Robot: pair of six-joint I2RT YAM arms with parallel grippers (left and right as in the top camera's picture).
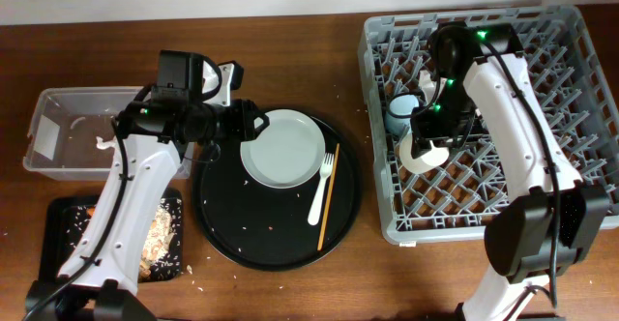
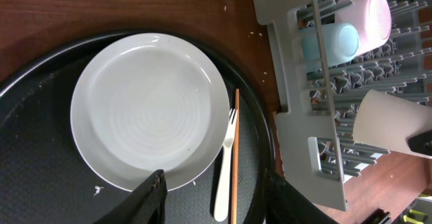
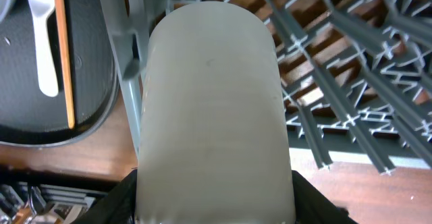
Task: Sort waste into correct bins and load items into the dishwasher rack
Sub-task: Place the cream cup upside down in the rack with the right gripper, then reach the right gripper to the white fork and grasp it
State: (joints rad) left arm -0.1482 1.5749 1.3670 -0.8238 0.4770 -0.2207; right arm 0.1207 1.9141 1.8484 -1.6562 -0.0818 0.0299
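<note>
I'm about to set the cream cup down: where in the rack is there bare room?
The rack is bare along its right side, beyond the arm, and along its near edge, in front of the cream cup. The left-middle is crowded: the blue cup and pink cup sit close together there.

The claw (image 3: 214, 209) grips a cream cup (image 3: 212, 102) above the rack (image 3: 351, 89) edge.

White arm links (image 1: 116, 205), black joints, black cables, green LEDs (image 1: 481, 37).
</note>
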